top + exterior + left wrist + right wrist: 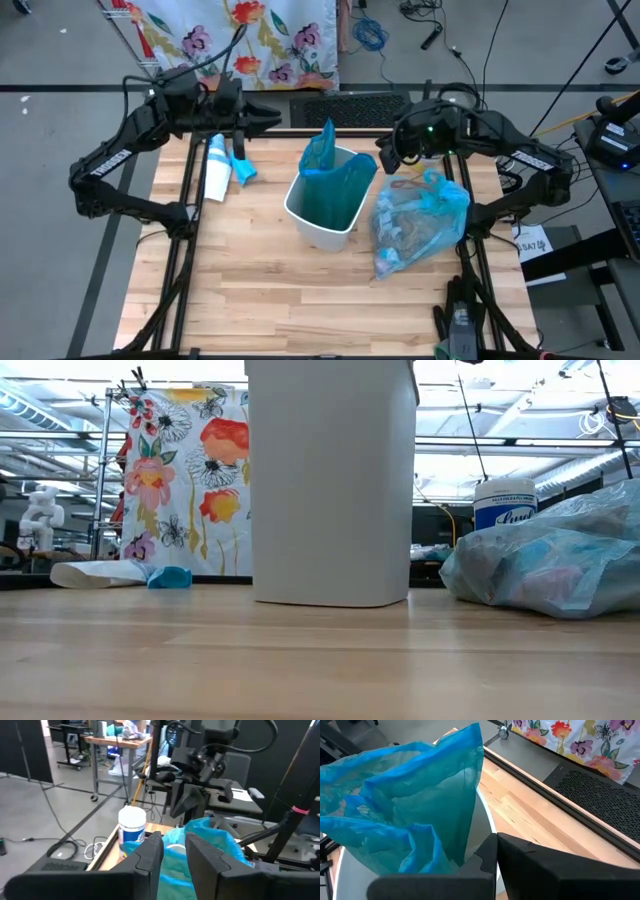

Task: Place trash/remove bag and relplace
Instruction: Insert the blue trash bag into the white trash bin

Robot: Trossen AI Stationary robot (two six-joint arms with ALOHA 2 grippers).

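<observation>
- Teal-green replacement bag (325,175): draped into the white bin (322,228) at the table's centre, one corner standing up in a peak above the far rim. Not yet spread evenly round the rim, so lining judged unfinished.
- Pale-blue full bag (420,225): lying on the table (300,300) just beside the bin, on the right arm's side, neck gathered, crumpled trash visible through the film. Set clear of the bin, probably to free the opening for relining.
- Right gripper (495,846): fingers closed together, nothing visible between them, poised just beside the bin rim next to the teal film. Likely placed to steady or tuck that edge.
- Left gripper (173,841): fingers parted by a narrow gap, empty, held above the far edge of the table, apart from the peak and facing it. Suited to taking the raised corner next.
- Roll of spare bags (215,168): lying near the far left corner, well apart from the bin.
- Risk: thin film slipping into the bin if only one side is pulled.
</observation>
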